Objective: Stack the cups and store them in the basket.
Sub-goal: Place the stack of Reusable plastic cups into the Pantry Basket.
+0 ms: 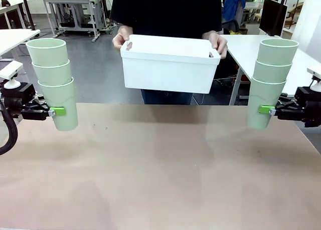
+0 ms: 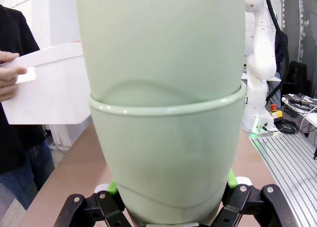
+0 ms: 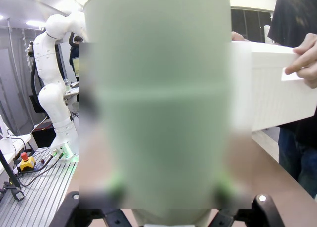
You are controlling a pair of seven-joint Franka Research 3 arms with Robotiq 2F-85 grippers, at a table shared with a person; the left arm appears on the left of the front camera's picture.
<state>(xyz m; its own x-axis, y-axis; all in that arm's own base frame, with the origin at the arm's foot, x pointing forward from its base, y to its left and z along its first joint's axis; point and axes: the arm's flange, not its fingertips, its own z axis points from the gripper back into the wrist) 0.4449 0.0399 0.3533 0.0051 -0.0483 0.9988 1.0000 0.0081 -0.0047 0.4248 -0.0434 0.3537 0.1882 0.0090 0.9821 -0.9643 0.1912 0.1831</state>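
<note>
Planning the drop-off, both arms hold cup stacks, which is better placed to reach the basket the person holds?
Right, narrowly. Its three-cup stack hangs slightly nearer the basket than the left stack does; otherwise they mirror each other.

A person (image 1: 165, 9) in a black top (image 2: 15, 64) and blue jeans (image 2: 25, 172) is standing across the brown table (image 1: 160, 165), which is lying below the left gripper's fingers (image 1: 58, 111). Well off to the side of the right gripper's fingers (image 1: 266, 109), a red stop button (image 3: 24, 156) on a yellow box (image 3: 27, 164) is sitting among cables (image 3: 43, 161).
</note>
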